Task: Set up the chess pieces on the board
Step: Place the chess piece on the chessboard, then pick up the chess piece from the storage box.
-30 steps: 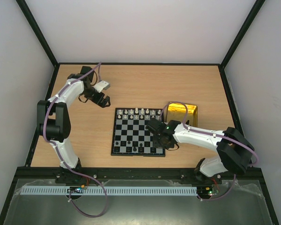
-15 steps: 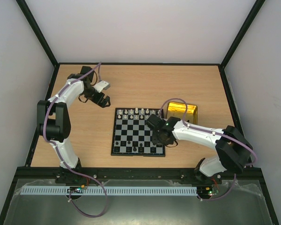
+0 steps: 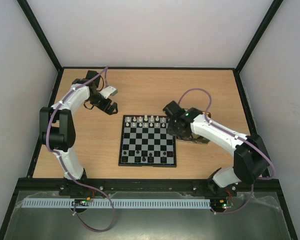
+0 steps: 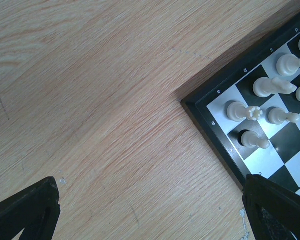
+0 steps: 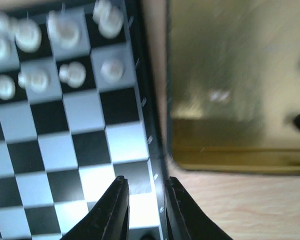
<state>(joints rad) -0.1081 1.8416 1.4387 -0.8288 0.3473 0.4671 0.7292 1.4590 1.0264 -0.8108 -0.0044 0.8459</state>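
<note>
Fetch step is judged in hand | right claw (image 5: 144, 190), slightly apart and empty, is poised over the right rim of the board (image 5: 80, 145), beside gold tray (image 5: 230, 100) | chess pieces (image 3: 146, 119) are ranked on board | next: a fine pinch in the tray is called for

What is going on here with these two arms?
The chessboard is being set up. White pieces stand in the two far rows; only a few black pieces stand along the near edge. The right tool hovers over the board's right edge beside the gold tray, slightly open and empty. The left tool hangs open over the table, off the far left corner.
</note>
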